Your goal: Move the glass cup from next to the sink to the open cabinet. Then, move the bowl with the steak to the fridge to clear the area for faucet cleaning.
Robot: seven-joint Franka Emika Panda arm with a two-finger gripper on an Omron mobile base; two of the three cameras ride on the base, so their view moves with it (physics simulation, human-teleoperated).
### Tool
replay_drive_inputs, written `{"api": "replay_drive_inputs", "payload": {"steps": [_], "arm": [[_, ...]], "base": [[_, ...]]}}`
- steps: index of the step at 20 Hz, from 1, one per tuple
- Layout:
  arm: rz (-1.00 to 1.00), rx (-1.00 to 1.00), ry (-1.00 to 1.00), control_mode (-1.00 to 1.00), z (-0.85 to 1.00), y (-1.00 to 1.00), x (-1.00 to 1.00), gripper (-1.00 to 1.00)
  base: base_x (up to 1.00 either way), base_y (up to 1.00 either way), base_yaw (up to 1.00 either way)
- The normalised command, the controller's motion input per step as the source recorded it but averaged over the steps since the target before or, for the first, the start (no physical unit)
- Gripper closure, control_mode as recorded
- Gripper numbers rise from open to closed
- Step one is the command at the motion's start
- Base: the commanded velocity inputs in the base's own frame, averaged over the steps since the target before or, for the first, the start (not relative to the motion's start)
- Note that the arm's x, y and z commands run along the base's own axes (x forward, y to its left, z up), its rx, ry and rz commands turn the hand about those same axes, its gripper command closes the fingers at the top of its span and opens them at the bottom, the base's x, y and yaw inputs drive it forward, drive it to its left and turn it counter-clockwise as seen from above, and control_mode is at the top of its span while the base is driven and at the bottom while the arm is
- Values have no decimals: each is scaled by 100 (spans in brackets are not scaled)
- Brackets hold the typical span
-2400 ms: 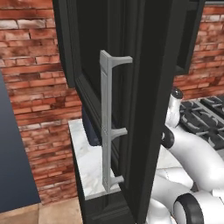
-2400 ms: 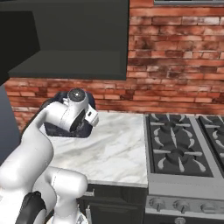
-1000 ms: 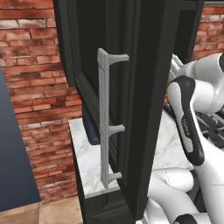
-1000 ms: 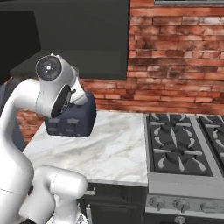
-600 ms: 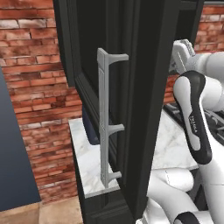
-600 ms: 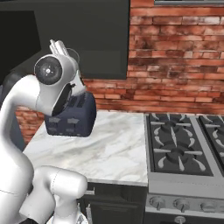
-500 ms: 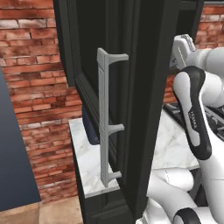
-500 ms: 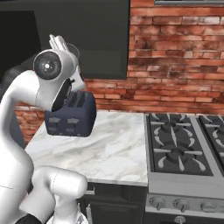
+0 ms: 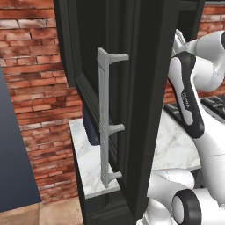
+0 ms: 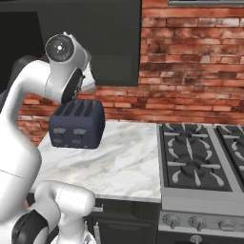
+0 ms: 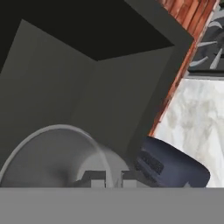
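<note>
Flat, even rendered light with no glare. The marble surface (image 10: 119, 162) is bright at 3 o'clock; the open cabinet (image 11: 78, 65) interior falls into deep shadow toward 12 o'clock. Edges look soft and pixelated, the glass cup (image 11: 52, 157) slightly blurred.

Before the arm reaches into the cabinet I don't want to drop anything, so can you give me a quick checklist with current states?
1. Claw shut on glass cup: ok.
2. Open cabinet interior facing the hand: ok.
3. Cabinet door swung open: ok.
4. Cup clear of the toaster below: ok.
5. Cup over the cabinet shelf: cannot tell.
6. Cup upright: cannot tell.
</note>
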Motion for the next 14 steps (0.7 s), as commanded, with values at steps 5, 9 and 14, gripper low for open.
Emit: {"api": "replay_drive_inputs", "payload": {"steps": [5, 9, 14], "arm": [[0, 0, 1, -100, 0, 5, 26, 100], [0, -1, 0, -100, 0, 2, 4, 100], [-2, -5, -1, -100, -1, 8, 47, 100]], "base": [[0, 0, 0], [0, 0, 0], [0, 0, 0]]}}
